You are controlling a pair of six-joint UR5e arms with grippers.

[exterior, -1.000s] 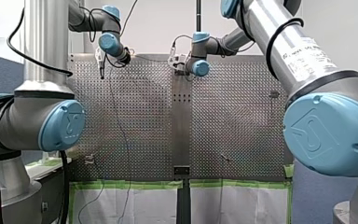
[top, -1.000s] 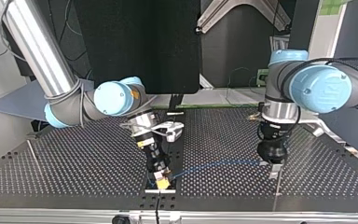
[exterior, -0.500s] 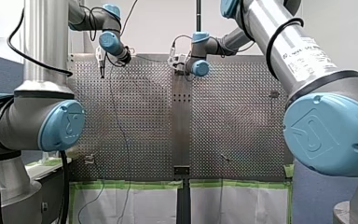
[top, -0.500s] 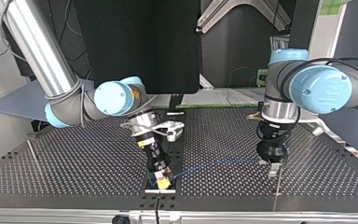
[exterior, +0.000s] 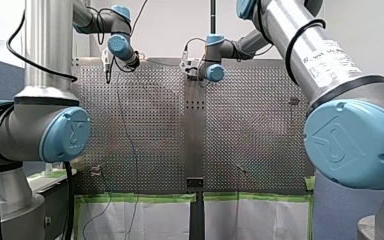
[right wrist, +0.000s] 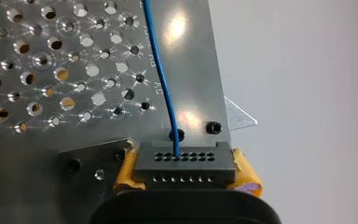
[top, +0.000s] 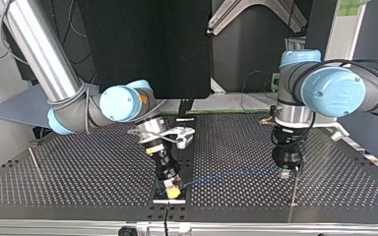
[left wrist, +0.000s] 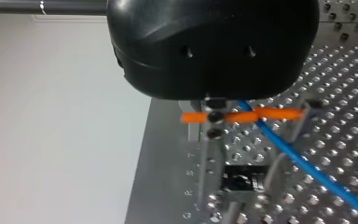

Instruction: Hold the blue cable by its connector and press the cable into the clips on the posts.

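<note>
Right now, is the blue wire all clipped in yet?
Not yet. Done: my right claw grips the connector. In hand: the blue cable stretches across the table to my left claw. Left: pressing it into clips; I can't see any holding it.

Front cam: high, from robot side, facing out over perforated surface (exterior: 155, 125). Top cam: opposite side, high, facing back. Wrist cams: close, both on blue cable (left wrist: 307, 163).

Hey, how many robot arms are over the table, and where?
2. My right arm enters at the top view's left, my right tool gripping the connector; my left arm enters at its right, my left tool at the blue cable. None seems hidden.
</note>
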